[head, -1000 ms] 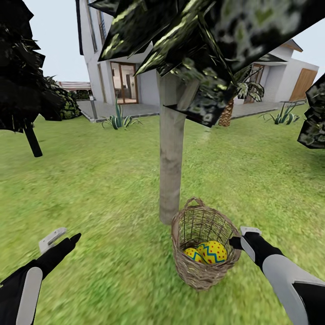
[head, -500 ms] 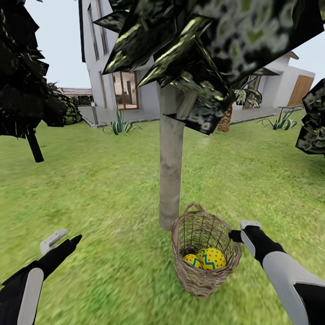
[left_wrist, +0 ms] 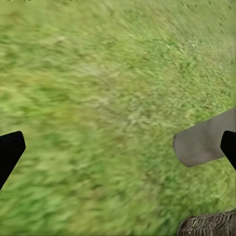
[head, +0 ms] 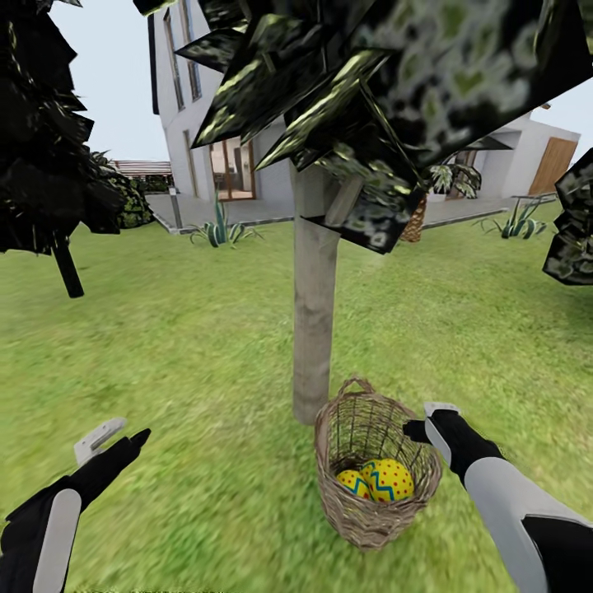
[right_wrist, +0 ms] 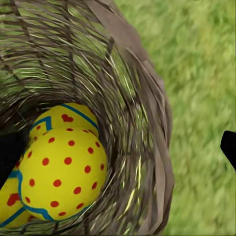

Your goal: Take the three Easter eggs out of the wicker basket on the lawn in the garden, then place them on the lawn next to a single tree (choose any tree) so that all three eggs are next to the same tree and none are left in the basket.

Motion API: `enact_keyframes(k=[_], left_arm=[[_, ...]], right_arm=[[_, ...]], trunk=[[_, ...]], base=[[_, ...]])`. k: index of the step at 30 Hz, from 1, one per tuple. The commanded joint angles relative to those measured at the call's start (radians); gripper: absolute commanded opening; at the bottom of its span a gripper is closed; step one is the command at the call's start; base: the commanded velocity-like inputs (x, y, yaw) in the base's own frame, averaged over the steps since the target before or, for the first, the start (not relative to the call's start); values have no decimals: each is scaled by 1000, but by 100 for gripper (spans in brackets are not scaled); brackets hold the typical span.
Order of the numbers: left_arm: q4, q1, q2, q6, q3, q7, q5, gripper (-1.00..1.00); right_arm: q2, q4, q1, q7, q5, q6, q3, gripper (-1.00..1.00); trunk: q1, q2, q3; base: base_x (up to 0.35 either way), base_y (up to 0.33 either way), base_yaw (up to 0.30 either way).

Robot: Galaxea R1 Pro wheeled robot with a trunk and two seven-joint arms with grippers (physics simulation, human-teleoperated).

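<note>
Right gripper point(head: 422, 420) is at the rim of the wicker basket point(head: 362, 515), on the basket's right side, and its fingers are spread apart with nothing between them; in the right wrist view one dark fingertip is over the inside of the basket and the other point(right_wrist: 229, 146) is outside, over the grass, so the wall stands between them. Inside the basket lie the Easter eggs point(head: 387, 481), yellow with red dots and blue zigzag bands; two are clear to see, and how many lie under them I cannot tell. The basket stands upright on the lawn point(head: 189, 346), just beside the foot of the tree point(head: 315, 313) with the pale grey trunk. Left gripper point(head: 111, 436) hangs over bare grass well apart from the basket, also with fingers apart and empty. Far behind the lawn stands a white house point(head: 247, 156).
</note>
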Motion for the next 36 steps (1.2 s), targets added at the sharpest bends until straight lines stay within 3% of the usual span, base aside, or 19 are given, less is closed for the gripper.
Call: enact_keyframes(k=[1, 16, 31, 36], left_arm=[[-1, -1, -1, 6, 2, 4, 10, 100], [-1, -1, -1, 7, -4, 3, 10, 100], [-1, -1, -1, 6, -4, 3, 8, 100], [-1, -1, -1, 6, -4, 2, 8, 100]], right_arm=[[5, -2, 0, -4, -4, 5, -2, 100], [12, 8, 0, -4, -1, 6, 0, 100], [10, 39, 1, -3, 3, 4, 2, 100], [12, 69, 1, -3, 3, 4, 62, 100]], trunk=[[0, 0, -1], [0, 0, -8], [0, 0, -9], [0, 0, -9]], base=[[0, 0, 186], [0, 0, 229], [0, 0, 27], [0, 0, 0]])
